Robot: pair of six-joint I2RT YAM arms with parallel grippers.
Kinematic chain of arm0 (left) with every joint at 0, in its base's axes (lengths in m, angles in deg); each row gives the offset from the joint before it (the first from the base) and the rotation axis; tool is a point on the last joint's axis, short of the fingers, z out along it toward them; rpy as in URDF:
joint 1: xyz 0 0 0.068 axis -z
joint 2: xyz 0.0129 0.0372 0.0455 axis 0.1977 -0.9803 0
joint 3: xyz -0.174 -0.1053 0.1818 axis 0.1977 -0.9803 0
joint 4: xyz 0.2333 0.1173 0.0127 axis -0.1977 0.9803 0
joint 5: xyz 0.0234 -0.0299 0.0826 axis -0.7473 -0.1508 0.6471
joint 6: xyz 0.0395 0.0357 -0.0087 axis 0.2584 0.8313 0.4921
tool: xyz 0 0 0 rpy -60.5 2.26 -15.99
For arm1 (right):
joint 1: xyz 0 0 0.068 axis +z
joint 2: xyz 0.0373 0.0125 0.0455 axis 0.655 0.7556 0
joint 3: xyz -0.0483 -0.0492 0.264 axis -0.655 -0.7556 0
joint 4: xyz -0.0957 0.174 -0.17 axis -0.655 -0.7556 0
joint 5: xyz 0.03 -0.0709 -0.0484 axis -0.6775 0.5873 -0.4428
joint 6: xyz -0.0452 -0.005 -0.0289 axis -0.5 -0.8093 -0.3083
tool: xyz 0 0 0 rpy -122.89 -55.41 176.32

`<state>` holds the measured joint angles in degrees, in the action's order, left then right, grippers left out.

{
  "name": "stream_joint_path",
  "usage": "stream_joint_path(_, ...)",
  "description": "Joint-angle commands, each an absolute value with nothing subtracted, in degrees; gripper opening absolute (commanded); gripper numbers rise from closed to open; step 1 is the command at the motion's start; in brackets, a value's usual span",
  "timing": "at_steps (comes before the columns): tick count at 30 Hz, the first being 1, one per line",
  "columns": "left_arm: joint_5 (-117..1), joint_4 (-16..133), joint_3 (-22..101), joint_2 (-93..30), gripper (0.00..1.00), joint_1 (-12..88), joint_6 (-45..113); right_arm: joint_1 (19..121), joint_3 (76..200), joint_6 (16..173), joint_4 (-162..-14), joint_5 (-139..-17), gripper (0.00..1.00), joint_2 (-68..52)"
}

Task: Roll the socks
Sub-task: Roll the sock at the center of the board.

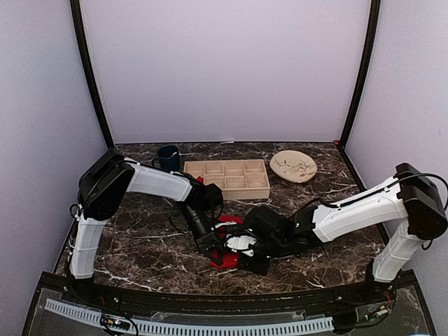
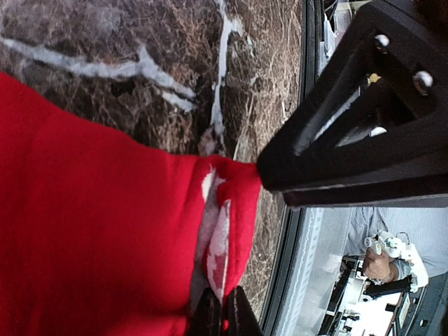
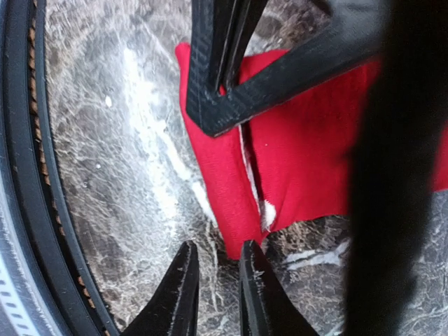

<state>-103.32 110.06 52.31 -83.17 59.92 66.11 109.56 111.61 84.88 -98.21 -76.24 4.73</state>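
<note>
The red socks (image 1: 229,221) lie flat on the dark marble table between my two grippers, mostly hidden under them in the top view. My left gripper (image 2: 224,313) is shut on the socks' (image 2: 91,231) folded edge, where white print shows between the layers. In the right wrist view the socks (image 3: 301,161) spread to the right, with the left gripper (image 3: 222,84) pinching them from above. My right gripper (image 3: 215,271) hovers just off the socks' near corner. Its jaws stand slightly apart with nothing between them, and one fingertip touches the corner.
A wooden compartment tray (image 1: 227,178) stands behind the socks. A dark blue mug (image 1: 168,157) is to its left and a tan plate (image 1: 294,166) to its right. The table's black front rail (image 3: 28,210) runs close to the right gripper.
</note>
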Motion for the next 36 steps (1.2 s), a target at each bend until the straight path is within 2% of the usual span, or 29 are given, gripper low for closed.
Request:
stream_joint_path(1, -104.88, 111.04, 50.83, -83.30, 0.00, 59.66, 66.39, 110.61, 114.43, 81.78, -100.19, -73.16, 0.21, 7.20)
stream_joint_path(11, -105.60, 110.85, 50.38, -83.93, 0.00, 59.66, 66.61, 110.69, 116.89, 78.95, -100.87, -71.35, 0.24, 9.28)
stream_joint_path(13, -105.95, 110.98, 50.46, -84.21, 0.00, 59.66, 66.72, 110.78, 117.09, 78.57, -101.21, -71.21, 0.35, 9.28)
stream_joint_path(14, -106.13, 111.11, 50.61, -84.34, 0.00, 59.66, 66.78, 110.74, 117.15, 78.39, -101.34, -71.21, 0.38, 9.28)
stream_joint_path(32, -107.03, 111.61, 50.80, -85.49, 0.00, 59.66, 66.87, 111.63, 119.35, 75.57, -101.35, -71.03, 0.37, 10.98)
stream_joint_path(36, -106.98, 111.61, 50.76, -85.58, 0.00, 59.57, 66.88, 111.67, 119.69, 74.98, -101.81, -71.45, 0.33, 11.75)
